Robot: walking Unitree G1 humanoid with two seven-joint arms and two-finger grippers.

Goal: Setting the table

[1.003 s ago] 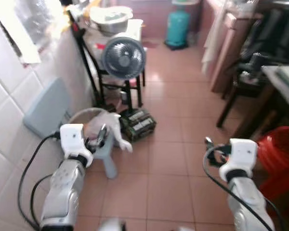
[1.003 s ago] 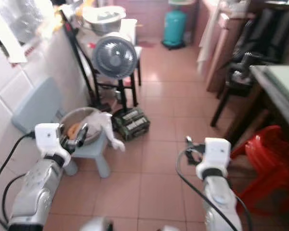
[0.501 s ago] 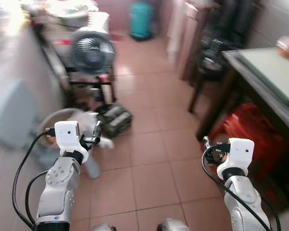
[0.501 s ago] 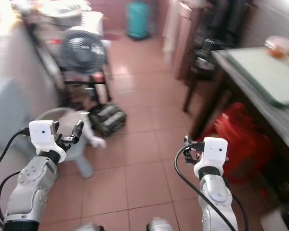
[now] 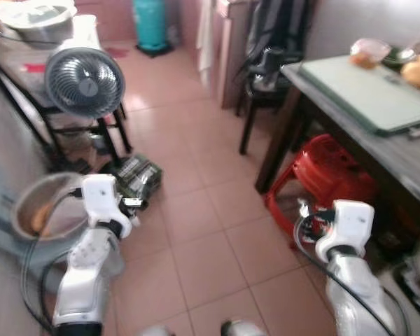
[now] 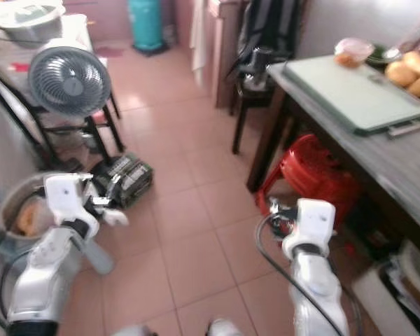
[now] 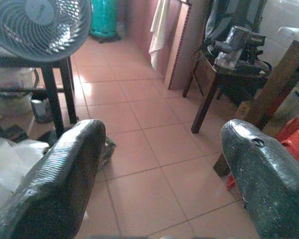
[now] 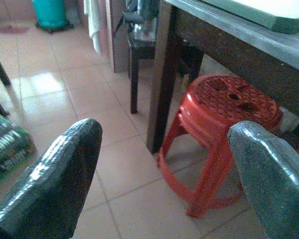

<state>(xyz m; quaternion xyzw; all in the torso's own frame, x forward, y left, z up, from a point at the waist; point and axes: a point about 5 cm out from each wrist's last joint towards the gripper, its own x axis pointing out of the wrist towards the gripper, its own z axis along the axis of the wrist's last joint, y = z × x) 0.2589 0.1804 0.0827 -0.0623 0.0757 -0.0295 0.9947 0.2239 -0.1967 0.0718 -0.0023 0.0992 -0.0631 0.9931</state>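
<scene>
Far left of the table (image 6: 399,164), a metal basin (image 5: 38,213) sat low beside the wall, and a fan (image 5: 84,82) stood on its dark stand behind it. The left gripper (image 7: 159,174) hung over the tiled floor (image 5: 196,231) with its jaws wide apart, holding nothing. The right gripper (image 8: 164,174), nearer the table, was spread open and empty too. A red stool (image 8: 222,124) was tucked under the table's edge. On the table lay a pale green board (image 6: 350,91), with bread rolls (image 6: 409,73) at its far corner.
</scene>
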